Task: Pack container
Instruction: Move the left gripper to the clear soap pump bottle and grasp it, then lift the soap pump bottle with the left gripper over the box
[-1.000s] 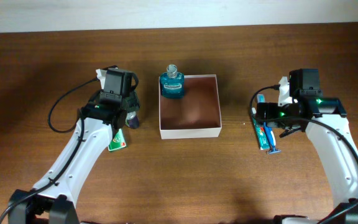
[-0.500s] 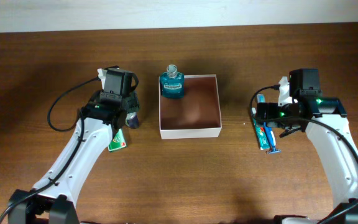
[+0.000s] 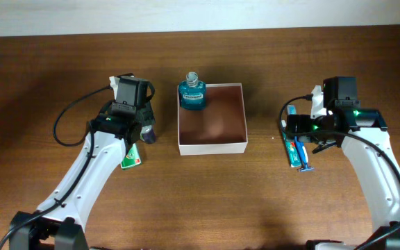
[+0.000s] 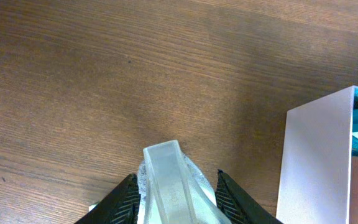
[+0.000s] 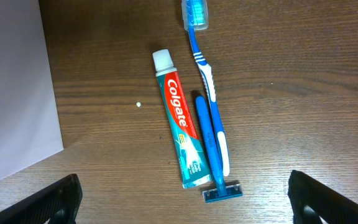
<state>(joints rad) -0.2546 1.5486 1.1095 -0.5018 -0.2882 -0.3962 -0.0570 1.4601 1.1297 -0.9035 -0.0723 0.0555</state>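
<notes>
The container (image 3: 212, 144) is a square white-walled box with a reddish-brown inside, at the table's middle. A blue mouthwash bottle (image 3: 192, 93) stands at its far left corner. My left gripper (image 3: 146, 132) is just left of the container and is shut on a clear plastic item (image 4: 169, 183); the container's white wall (image 4: 316, 162) shows to the right of the jaws. My right gripper (image 3: 289, 132) is open and empty over a Colgate toothpaste tube (image 5: 180, 127), a blue toothbrush (image 5: 205, 78) and a blue razor (image 5: 215, 168), which lie side by side on the table right of the container.
A small green packet (image 3: 131, 157) lies on the table under my left arm. The container's outer wall (image 5: 14, 93) fills the left of the right wrist view. Black cables loop beside both arms.
</notes>
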